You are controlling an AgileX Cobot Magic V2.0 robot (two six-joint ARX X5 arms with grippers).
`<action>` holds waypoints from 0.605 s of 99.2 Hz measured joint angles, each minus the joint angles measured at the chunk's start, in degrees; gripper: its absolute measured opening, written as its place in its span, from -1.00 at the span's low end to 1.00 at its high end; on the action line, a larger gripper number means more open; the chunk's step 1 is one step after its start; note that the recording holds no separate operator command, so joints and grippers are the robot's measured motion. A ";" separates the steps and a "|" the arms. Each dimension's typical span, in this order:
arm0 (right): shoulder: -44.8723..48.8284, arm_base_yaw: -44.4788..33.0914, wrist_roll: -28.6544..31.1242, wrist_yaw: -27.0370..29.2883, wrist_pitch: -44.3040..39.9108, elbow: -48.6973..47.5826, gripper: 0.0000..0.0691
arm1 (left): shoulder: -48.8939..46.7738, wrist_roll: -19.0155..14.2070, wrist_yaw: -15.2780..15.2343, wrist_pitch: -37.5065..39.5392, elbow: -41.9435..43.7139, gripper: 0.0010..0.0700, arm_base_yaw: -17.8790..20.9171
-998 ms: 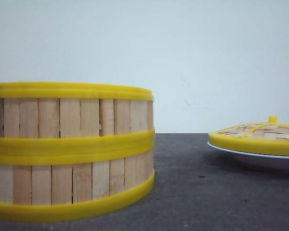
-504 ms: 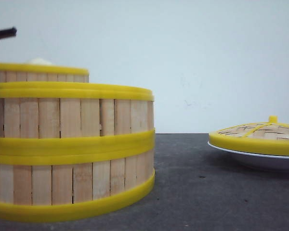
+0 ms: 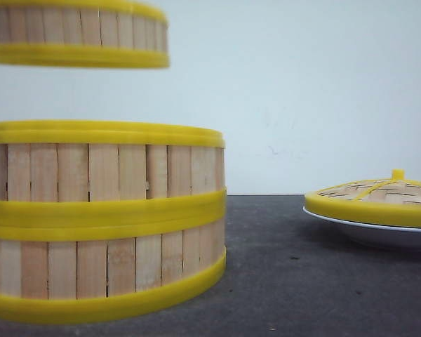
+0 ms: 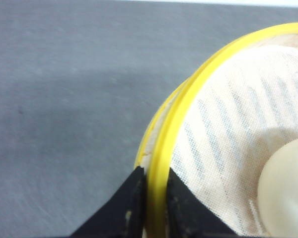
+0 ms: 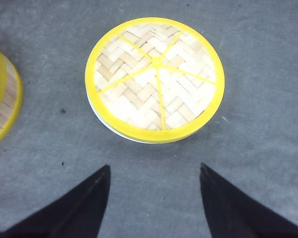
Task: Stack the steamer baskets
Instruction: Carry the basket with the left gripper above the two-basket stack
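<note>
Two steamer baskets stand stacked at the front left of the table, their edge also showing in the right wrist view. A third steamer basket hangs in the air above the stack, well clear of its top rim. My left gripper is shut on that basket's yellow rim, one finger outside the wall and one inside. The basket is lined with white cloth and holds a pale bun. My right gripper is open over bare table, short of the lid.
A woven, yellow-rimmed lid rests on a white plate at the right, seen from above in the right wrist view as lid. Dark grey tabletop lies between stack and plate. A white wall stands behind.
The third basket rose from behind the stack: absent a second ago, peeking above the top rim half a second ago, now high above it.
</note>
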 joint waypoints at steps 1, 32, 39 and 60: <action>0.00 0.00 0.00 0.00 0.00 0.00 -0.01 | -0.26 0.11 0.02 -0.28 0.00 -0.96 -0.22; 0.02 0.00 -0.02 0.00 0.02 0.00 -0.01 | -10.32 1.20 -0.35 -1.22 -9.68 -0.96 -5.77; 0.00 0.00 -0.02 0.00 0.00 0.00 -0.01 | -12.81 1.22 -0.35 -1.27 -13.38 -0.96 -6.93; 0.02 0.00 -0.02 0.00 0.00 0.00 -0.01 | -17.03 0.94 -0.37 1.11 -22.62 -0.96 -9.73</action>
